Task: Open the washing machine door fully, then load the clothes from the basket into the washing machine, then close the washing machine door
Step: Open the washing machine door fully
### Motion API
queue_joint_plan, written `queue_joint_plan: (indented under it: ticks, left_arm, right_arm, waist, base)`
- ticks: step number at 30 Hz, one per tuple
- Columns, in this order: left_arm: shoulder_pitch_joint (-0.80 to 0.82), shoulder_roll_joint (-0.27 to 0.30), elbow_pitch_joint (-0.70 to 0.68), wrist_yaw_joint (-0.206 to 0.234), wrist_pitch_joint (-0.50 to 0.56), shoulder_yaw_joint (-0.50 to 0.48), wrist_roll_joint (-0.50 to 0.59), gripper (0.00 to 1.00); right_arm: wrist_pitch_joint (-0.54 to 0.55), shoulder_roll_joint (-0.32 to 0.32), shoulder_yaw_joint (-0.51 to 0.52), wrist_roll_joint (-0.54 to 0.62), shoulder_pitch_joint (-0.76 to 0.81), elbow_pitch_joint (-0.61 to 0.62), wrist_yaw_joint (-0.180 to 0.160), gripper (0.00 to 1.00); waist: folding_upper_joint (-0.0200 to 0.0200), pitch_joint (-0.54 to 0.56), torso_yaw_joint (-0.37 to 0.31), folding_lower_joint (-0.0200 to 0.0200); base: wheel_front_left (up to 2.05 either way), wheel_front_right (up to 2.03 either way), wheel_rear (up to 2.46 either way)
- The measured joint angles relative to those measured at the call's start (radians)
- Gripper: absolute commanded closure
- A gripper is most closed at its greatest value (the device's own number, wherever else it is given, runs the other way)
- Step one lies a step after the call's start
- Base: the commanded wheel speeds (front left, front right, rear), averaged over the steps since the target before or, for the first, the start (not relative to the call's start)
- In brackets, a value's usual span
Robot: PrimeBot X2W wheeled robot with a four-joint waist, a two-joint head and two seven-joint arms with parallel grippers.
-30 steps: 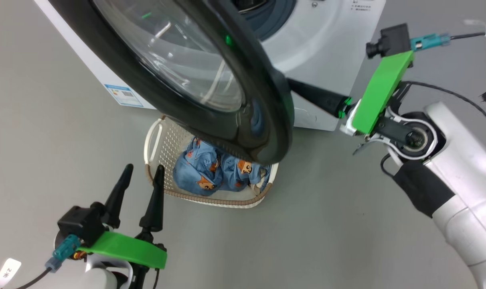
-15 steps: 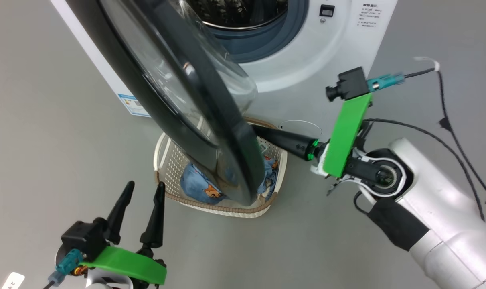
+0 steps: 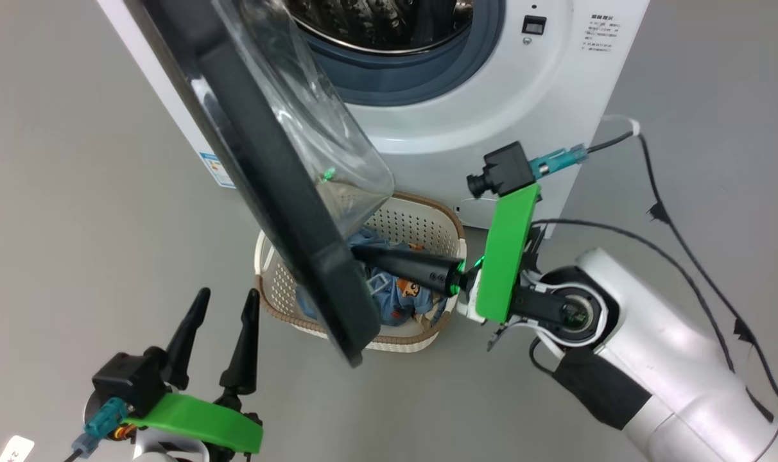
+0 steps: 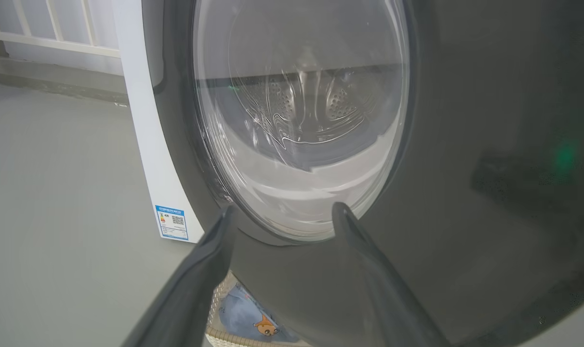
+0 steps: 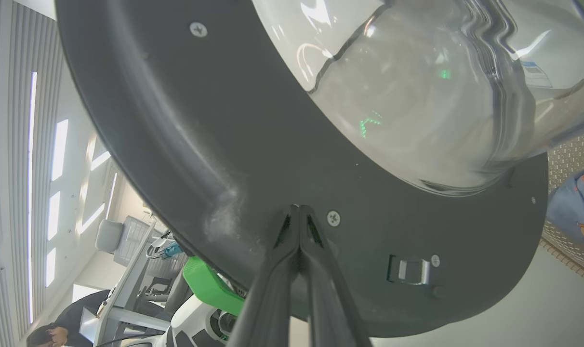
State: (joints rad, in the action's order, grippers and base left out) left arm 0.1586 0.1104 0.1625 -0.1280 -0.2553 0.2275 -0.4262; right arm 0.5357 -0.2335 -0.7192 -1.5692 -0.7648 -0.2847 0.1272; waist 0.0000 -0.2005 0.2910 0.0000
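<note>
Left gripper (image 3: 228, 294), nearest the head camera: two long dark fingers spread wide, nothing between them, touching nothing. Its wrist view faces the outer side of the large round washing machine door (image 4: 465, 144) with its glossy black rim.

Right gripper (image 5: 298, 208): fingers pressed together, holding nothing. The tips sit against the inner face of the rim, just beside a small screw (image 5: 333, 218) and near the metal latch (image 5: 407, 270).

The door stands partway open, edge-on to the head camera. Its lower edge hangs over the small cream-white perforated plastic basket (image 3: 431, 221) with a brown woven-look rim. Light blue clothes (image 3: 402, 298) printed with orange-brown animal faces lie inside, below the right fingers.

Beyond: big white boxy washing machine (image 3: 524, 96), perforated steel drum (image 3: 376, 19) exposed.

Risks, as judged:
- The push is bare contact with no grip, so the tips could skid on the smooth rim toward the latch or the domed clear glass window (image 3: 325, 147).
- A wider swing brings the door toward the left gripper, and a collision looks likely if it waits there.
- Let go short of full opening, the door may drift back over the basket.
</note>
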Motion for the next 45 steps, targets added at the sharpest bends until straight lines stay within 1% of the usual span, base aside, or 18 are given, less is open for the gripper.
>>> queue_joint_plan:
  ticks: [4,7,8,10,11,19,23,30,41,45]
  left_arm:
    - [-0.001,0.0,0.0,0.0,0.0,-0.005,0.0,0.0]
    - [-0.001,0.0,0.0,0.0,0.0,-0.005,0.0,0.0]
    - [-0.001,0.001,0.001,0.0,0.0,-0.004,0.0,0.0]
    - [-0.001,0.004,0.001,0.0,0.0,-0.003,0.0,0.0]
    - [-0.002,0.005,0.002,0.0,0.0,-0.003,0.0,0.0]
    - [-0.031,0.03,0.007,0.0,0.0,-0.004,0.0,0.0]
    - [-0.052,0.035,0.005,0.0,0.0,-0.011,0.0,0.0]
    - [-0.061,0.038,0.002,0.0,0.0,-0.022,0.0,0.0]
    - [-0.104,0.04,0.002,0.0,0.0,-0.043,0.0,0.0]
    - [-0.124,0.04,0.002,0.0,0.0,-0.044,0.0,0.0]
  right_arm:
    - [-0.001,0.009,-0.01,0.008,0.009,0.001,0.0,1.0]
    - [-0.031,0.007,-0.011,0.021,0.014,-0.005,0.0,1.0]
    - [-0.045,0.005,-0.01,0.023,0.017,-0.009,0.0,0.88]
    - [-0.077,-0.004,-0.006,0.03,0.03,-0.024,0.0,0.27]
    - [-0.09,-0.01,-0.007,0.035,0.039,-0.03,0.0,0.0]
    - [-0.219,-0.071,-0.003,0.079,0.115,-0.095,0.0,0.0]
    - [-0.28,-0.104,0.008,0.078,0.161,-0.115,0.0,0.0]
    - [-0.355,-0.157,0.009,0.083,0.213,-0.114,0.0,0.0]
    - [-0.527,-0.26,-0.049,0.163,0.319,-0.156,0.0,0.0]
    - [-0.619,-0.291,-0.086,0.232,0.339,-0.192,0.001,0.0]
  waist:
    - [0.0,0.005,-0.003,0.0]
    - [0.0001,0.008,-0.009,0.0]
    - [0.0,0.01,-0.011,0.0]
    - [0.0,0.015,-0.018,0.0]
    - [0.0,0.017,-0.021,0.0]
    - [0.0,0.048,-0.054,0.0]
    - [0.0,0.066,-0.081,0.0]
    - [0.0,0.08,-0.114,0.0]
    - [0.0,0.113,-0.153,0.0]
    - [0.0,0.127,-0.162,0.0]
  base:
    - [0.0,0.0,0.0]
    - [0.0,0.0,0.0]
    - [0.0,0.0,0.0]
    - [0.0,0.0,0.0]
    - [0.0,0.0,0.0]
    - [0.0,0.0,0.0]
    - [0.0,0.0,0.0]
    - [0.0,0.0,0.0]
    - [0.0,0.0,0.0]
    - [0.0,0.0,0.0]
